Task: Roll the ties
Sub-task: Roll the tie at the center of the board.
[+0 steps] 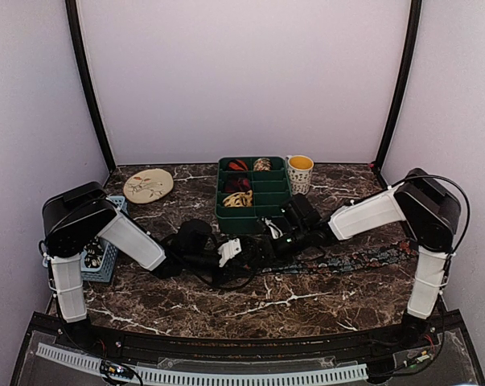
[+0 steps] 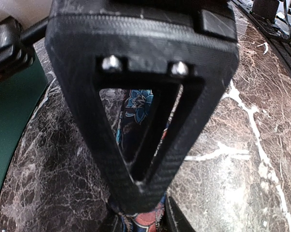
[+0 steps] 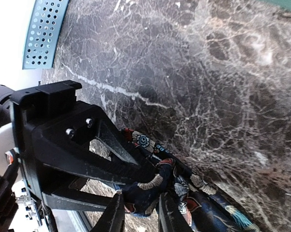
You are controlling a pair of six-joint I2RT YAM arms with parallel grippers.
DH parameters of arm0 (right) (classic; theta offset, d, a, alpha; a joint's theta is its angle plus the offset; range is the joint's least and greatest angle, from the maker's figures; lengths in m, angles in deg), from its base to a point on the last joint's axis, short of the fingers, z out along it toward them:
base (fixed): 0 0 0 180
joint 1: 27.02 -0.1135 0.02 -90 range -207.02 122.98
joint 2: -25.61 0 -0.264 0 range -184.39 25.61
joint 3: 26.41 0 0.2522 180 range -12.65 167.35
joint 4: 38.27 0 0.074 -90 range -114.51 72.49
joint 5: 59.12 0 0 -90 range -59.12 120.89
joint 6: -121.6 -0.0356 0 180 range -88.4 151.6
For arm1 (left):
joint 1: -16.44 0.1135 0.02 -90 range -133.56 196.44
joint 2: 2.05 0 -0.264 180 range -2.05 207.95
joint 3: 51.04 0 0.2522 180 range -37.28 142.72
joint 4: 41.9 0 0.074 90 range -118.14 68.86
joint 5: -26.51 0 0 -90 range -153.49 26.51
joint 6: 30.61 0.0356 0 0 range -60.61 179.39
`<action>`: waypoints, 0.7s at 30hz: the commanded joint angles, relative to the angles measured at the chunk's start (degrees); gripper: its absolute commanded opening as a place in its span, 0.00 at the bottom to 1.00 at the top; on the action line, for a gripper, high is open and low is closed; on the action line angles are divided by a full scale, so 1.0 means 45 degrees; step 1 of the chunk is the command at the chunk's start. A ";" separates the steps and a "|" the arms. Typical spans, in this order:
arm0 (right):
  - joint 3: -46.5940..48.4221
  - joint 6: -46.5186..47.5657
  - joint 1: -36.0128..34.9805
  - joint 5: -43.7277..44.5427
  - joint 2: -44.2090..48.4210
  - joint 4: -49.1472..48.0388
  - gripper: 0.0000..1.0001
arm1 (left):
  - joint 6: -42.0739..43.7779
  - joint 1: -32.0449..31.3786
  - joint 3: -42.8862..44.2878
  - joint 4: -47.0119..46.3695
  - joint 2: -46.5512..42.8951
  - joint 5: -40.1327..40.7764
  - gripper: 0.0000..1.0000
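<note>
While both arms are reaching toward the middle of the tabletop (image 1: 306,301) in the overhead view, the left gripper (image 1: 230,252) and the right gripper (image 1: 268,241) are meeting nose to nose over one end of the tie (image 1: 363,259). Its dark length is lying flat and trailing off toward the right arm's base. Just behind them, rolled ties (image 1: 237,199) are sitting in the green tray (image 1: 250,222).

In the left wrist view, the tie (image 2: 135,104) is showing through the right gripper's triangular finger frame. It is running down between the left jaws, which are standing narrow and appear to be pinching it.

In the right wrist view, a bunched, partly curled end of the tie (image 3: 203,203) is sitting between the right jaws. They are standing narrow, but I cannot tell whether they are pressing it or merely bracketing it.

The cloth is looking light, limp and probably slick, so it will likely be sagging and uncoiling unless pinched. I judge the best hold to be across its width at the curled end, keeping the turns tight.
</note>
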 commanded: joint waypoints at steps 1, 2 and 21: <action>0.0426 0.0024 -0.0235 -0.0030 -0.0323 -0.0086 0.23 | 0.0017 -0.0012 -0.0262 0.1718 0.0535 0.0248 0.25; 0.0420 0.0011 -0.0242 -0.0019 -0.0390 -0.0090 0.22 | 0.0016 -0.0003 -0.0249 0.1720 0.0535 0.0248 0.25; 0.0051 -0.0099 -0.0209 0.0362 -0.0678 -0.0021 0.00 | -0.0034 0.0102 -0.0866 0.0903 -0.1085 0.0587 0.63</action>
